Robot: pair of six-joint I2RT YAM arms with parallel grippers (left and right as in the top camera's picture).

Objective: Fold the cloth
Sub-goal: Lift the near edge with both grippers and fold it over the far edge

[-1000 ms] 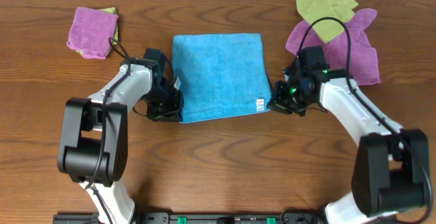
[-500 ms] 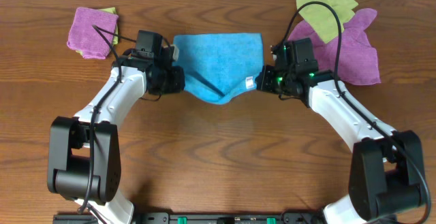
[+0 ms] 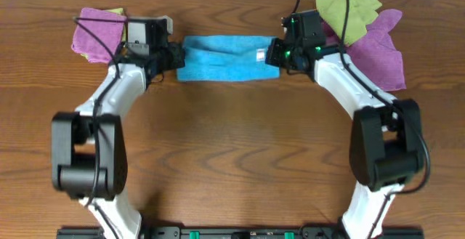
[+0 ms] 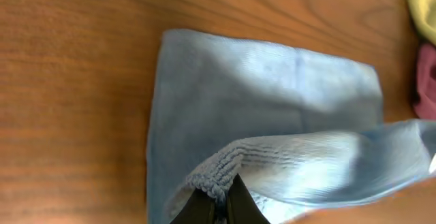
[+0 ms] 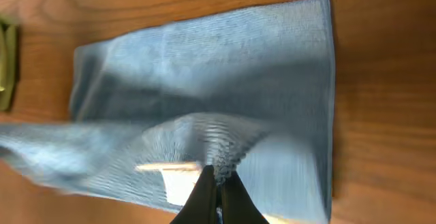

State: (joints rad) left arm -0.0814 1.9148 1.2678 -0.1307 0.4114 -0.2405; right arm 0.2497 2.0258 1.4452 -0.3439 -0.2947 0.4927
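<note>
At the top centre of the overhead frame, the blue cloth [image 3: 221,59] lies as a narrow band across the desk [image 3: 240,144], doubled over on itself. The left fingers [image 3: 173,55] are pinched tight on its left end. The right fingers [image 3: 273,52] are closed just as firmly on its right end, beside the small white tag [image 3: 259,56]. Both wrist views back that up: each pair clamps a bunched corner of the top layer, raised a little over the flat layer beneath.

Why hold it so? My read is that one corner each keeps the upper layer taut and square, so its edge can drop in line with the edge below. The half fold looks nearly made, with only the last carry to the far edge, the lowering and the release left.

Now the count! One blue cloth. Two purple: the folded purple cloth [image 3: 98,32] in the upper left and the spread purple cloth [image 3: 378,50] in the upper right, beside the right arm. Two yellow-green: the crumpled yellow-green cloth [image 3: 347,6] at the top right, and a yellow-green sliver [image 3: 116,11] peeking out beside the folded purple one. Two arms, one tag.
</note>
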